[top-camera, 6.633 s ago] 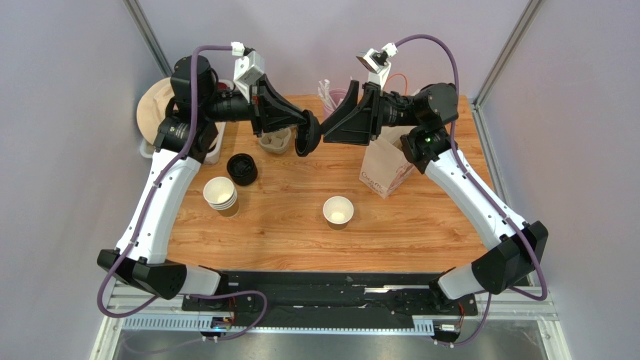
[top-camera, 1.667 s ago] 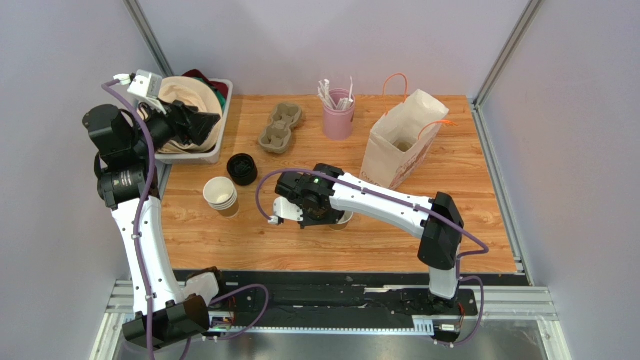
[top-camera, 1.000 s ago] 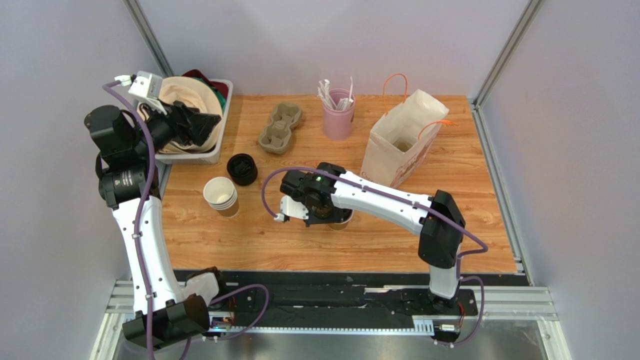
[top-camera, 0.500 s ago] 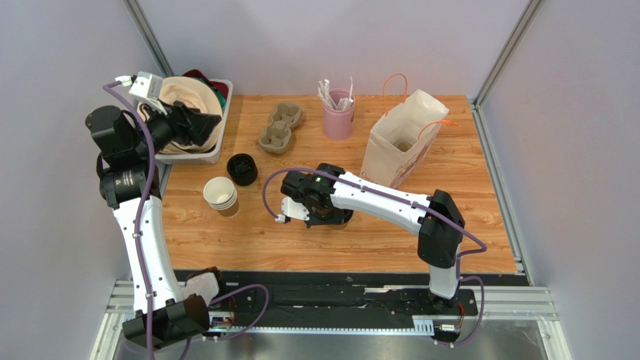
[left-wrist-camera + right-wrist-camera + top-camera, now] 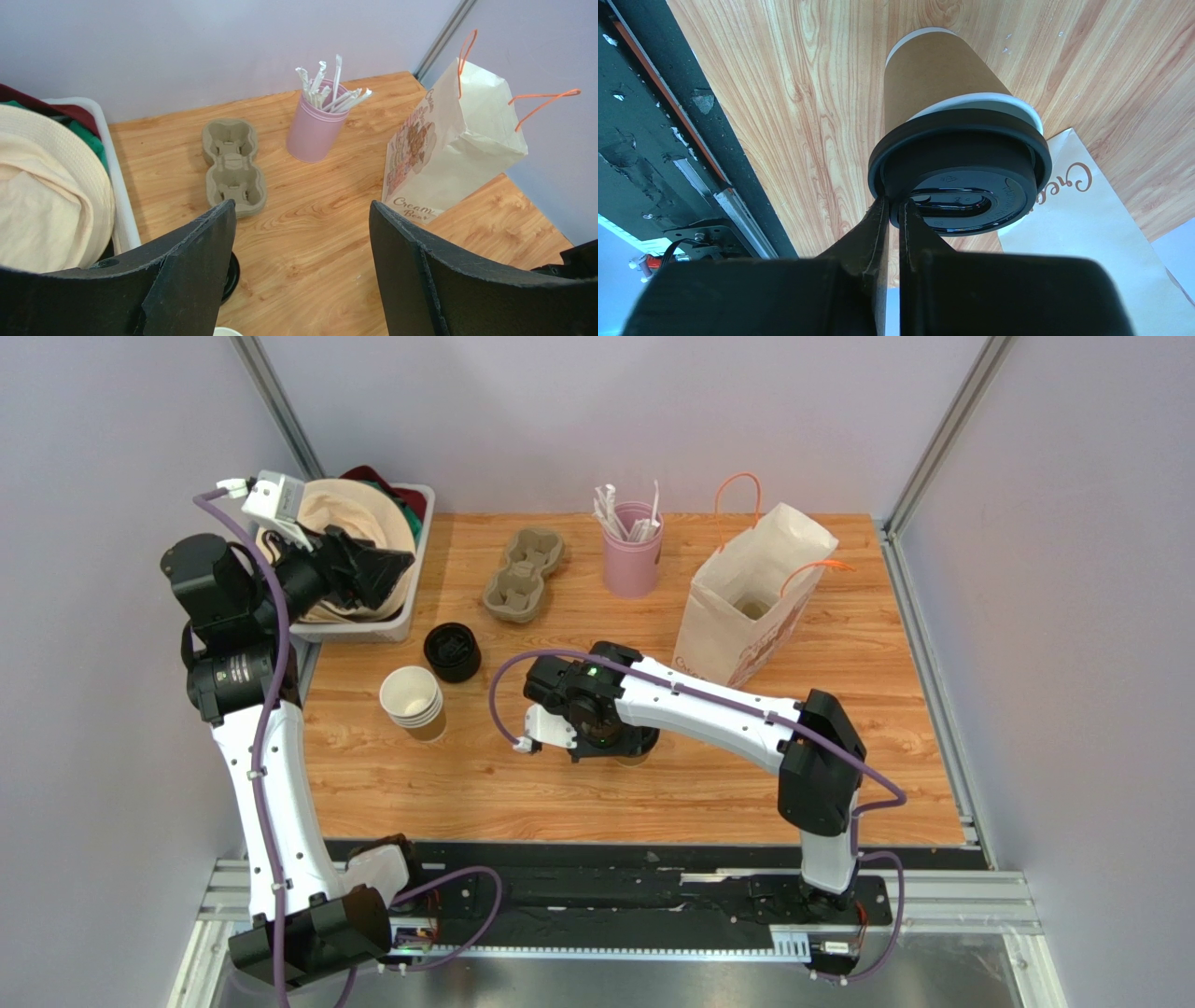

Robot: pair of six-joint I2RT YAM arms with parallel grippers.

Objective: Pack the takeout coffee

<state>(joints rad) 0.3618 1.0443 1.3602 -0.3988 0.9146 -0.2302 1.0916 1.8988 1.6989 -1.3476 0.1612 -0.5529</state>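
The takeout coffee [image 5: 934, 77], a brown kraft paper cup with a white rim, stands on the wooden table with a black lid [image 5: 962, 168] sitting on top. My right gripper [image 5: 894, 203] comes down from above and pinches the lid's near rim, with only a thin slit between its fingers. From the top view that wrist [image 5: 606, 728] covers most of the cup. My left gripper [image 5: 302, 231] hangs open and empty over the far left of the table, beside the bin [image 5: 407, 609].
A white paper bag [image 5: 744, 609] with orange handles stands open at the back right. A pink cup of sticks [image 5: 631, 553] and a pulp cup carrier [image 5: 522, 574] are at the back. A nested cup stack [image 5: 411, 700] and spare black lids [image 5: 452, 650] sit left.
My right wrist has settled slightly over the cup, with a sliver of it still showing. The left arm has moved away to the left.
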